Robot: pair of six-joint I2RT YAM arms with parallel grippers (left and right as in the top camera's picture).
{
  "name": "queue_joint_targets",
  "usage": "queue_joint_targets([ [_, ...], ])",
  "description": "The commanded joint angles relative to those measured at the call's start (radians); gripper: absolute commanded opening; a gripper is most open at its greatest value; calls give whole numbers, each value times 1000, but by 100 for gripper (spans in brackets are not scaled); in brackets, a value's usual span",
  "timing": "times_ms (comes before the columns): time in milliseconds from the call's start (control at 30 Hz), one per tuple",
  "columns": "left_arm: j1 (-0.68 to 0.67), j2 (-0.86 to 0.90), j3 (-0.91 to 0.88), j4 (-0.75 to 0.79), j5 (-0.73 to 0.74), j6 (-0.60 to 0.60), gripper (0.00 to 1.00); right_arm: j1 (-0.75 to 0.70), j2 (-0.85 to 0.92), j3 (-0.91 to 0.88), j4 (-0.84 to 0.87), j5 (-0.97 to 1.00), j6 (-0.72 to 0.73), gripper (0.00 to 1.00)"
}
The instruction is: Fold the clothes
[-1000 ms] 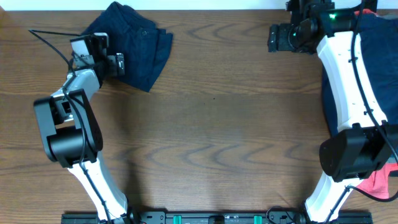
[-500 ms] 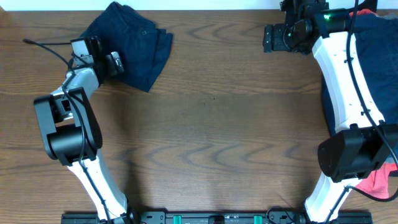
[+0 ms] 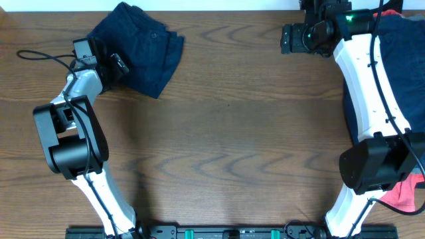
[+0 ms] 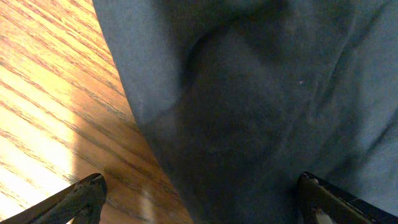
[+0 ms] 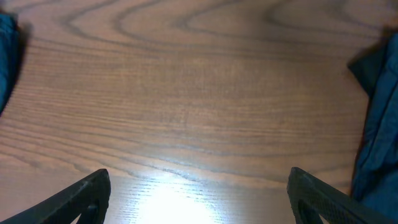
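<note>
Folded dark navy fabric shorts (image 3: 143, 50) lie far-left on the brown wooden surface (image 3: 226, 133). Left hand (image 4: 205, 198) sits at the shorts' left edge, fingers wide, gripping nothing. Right hand (image 5: 205, 194) is well right of the shorts, wide, empty.

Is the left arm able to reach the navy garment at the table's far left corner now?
Probably yes. The left gripper is open at the edge of the navy garment, and its wrist view shows cloth across most of the gap. Nothing seems to block it.
</note>
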Motion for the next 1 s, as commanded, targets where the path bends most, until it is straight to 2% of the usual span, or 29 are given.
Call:
queue_joint_targets([
  [0, 14, 30, -60, -61, 19, 19, 98, 7, 3, -6, 10, 0, -17, 90],
  [200, 14, -183, -59, -120, 19, 84, 98, 17, 0, -6, 12, -1, -125, 99],
  [433, 13, -436, -59, -293, 38, 81, 98, 60, -65, -5, 3, -9, -234, 99],
  [600, 14, -521, -59, -409, 37, 82, 98, 113, -135, -5, -47, -23, -289, 99],
  [800, 14, -528, -60, -409, 37, 82, 98, 161, -200, -5, -129, -24, -285, 99],
  [867, 14, -528, -60, -409, 37, 82, 98, 173, -215, -5, -150, -24, -232, 99],
  [967, 14, -528, -60, -409, 37, 82, 98, 196, -228, -5, -179, -27, -66, 99],
])
